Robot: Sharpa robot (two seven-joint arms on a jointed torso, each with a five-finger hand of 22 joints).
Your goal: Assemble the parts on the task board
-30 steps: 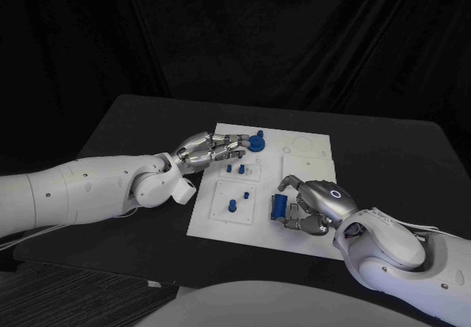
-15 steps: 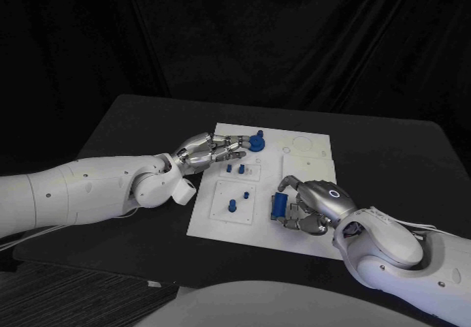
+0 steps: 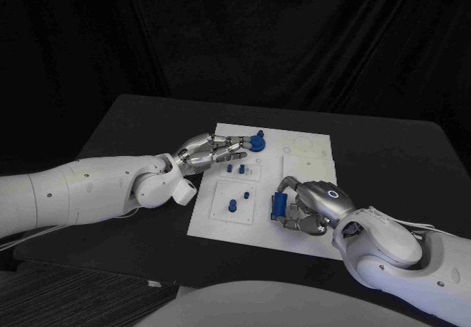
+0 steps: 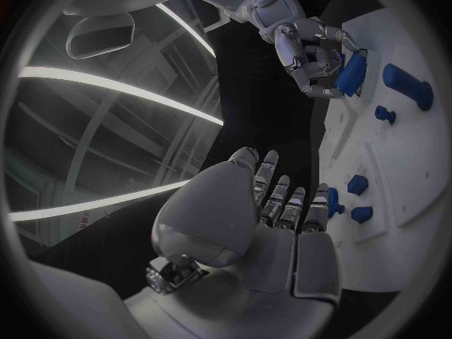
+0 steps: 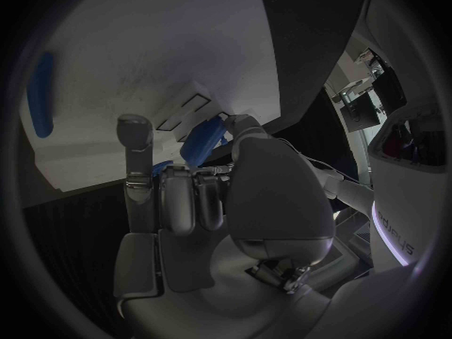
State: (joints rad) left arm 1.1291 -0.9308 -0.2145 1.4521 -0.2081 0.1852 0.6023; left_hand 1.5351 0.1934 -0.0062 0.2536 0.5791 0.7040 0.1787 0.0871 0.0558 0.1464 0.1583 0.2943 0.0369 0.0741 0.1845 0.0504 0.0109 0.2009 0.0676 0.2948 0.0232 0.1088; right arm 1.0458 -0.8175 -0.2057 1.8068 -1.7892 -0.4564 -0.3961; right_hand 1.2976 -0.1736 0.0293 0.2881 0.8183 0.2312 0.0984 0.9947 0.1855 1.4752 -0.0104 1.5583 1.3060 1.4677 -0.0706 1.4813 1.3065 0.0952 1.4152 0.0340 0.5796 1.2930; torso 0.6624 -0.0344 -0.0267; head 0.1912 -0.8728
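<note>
We see the task board (image 3: pixel 304 235) on the black tabletop (image 3: pixel 128 129) | right robot hand (image 3: pixel 312 204) grips a blue part (image 3: pixel 280 204) at its near edge; left wrist view confirms | left robot hand (image 3: pixel 208 150) fingers extended, holding nothing, beside a blue knob part (image 3: pixel 256 142) | right wrist view adds an oblong blue part (image 5: pixel 40 94).

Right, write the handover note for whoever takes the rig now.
Left hand: fingers at the round blue part at the board's far edge; it is open and holds nothing.
Right hand: holds a blue block over the board's near right area.
On the board: two small pegs mid-left, two more parts in the near-left panel.
Done: unclear. Left: place the held block, then the loose parts.
</note>
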